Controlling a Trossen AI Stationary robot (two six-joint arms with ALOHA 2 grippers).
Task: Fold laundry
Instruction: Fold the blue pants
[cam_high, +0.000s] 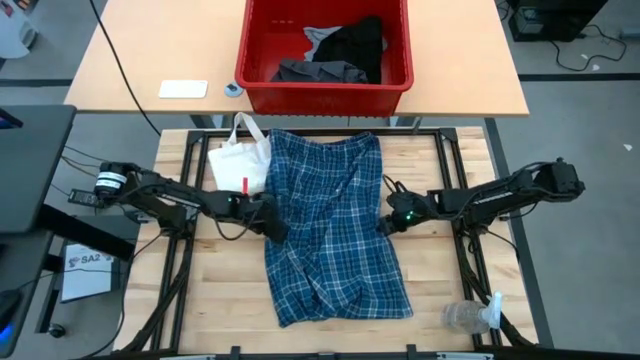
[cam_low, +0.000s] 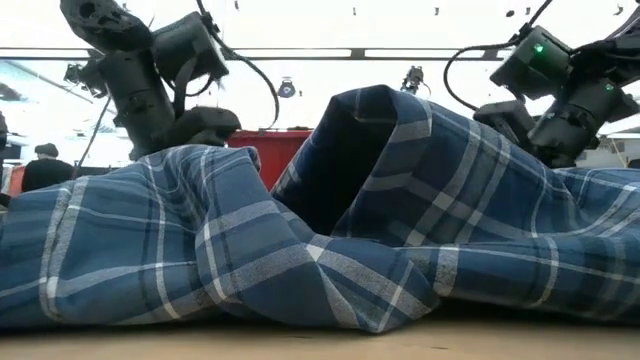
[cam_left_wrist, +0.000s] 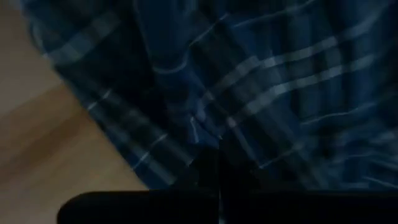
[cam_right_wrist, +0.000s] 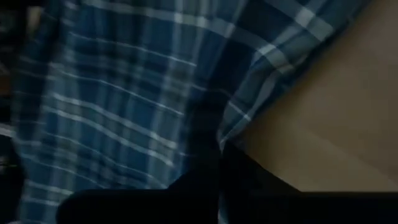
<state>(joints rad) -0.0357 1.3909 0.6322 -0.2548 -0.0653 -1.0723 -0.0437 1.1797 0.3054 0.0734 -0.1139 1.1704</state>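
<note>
A blue-and-white plaid garment (cam_high: 335, 230) lies spread on the wooden counter (cam_high: 430, 300), running from the far edge toward the near edge. It is rumpled, and from the low view a big fold of it stands up in the middle.

The left hand (cam_high: 272, 222) is at the left edge of the plaid cloth, about halfway along it. In the left wrist view its dark fingers (cam_left_wrist: 208, 168) are close together right at the cloth edge, and they seem to pinch it. The right hand (cam_high: 392, 222) is at the right edge of the same cloth, straight across from the left one. In the right wrist view its fingers (cam_right_wrist: 208, 155) meet at the cloth edge too, and they look closed on it. A small green light shows on the right arm.

A cream tote bag (cam_high: 240, 160) sits on the counter at the far left, touching the plaid cloth. A clear bottle (cam_high: 470, 316) lies near the right near corner, apart from the cloth.

Beyond the counter is a second table with a red bin (cam_high: 325, 85). Inside it are a black garment (cam_high: 360, 40), a dark grey garment (cam_high: 320, 72) and a bit of light grey cloth (cam_high: 318, 38). A flat white thing (cam_high: 183, 89) lies on that table to the left of the bin.
</note>
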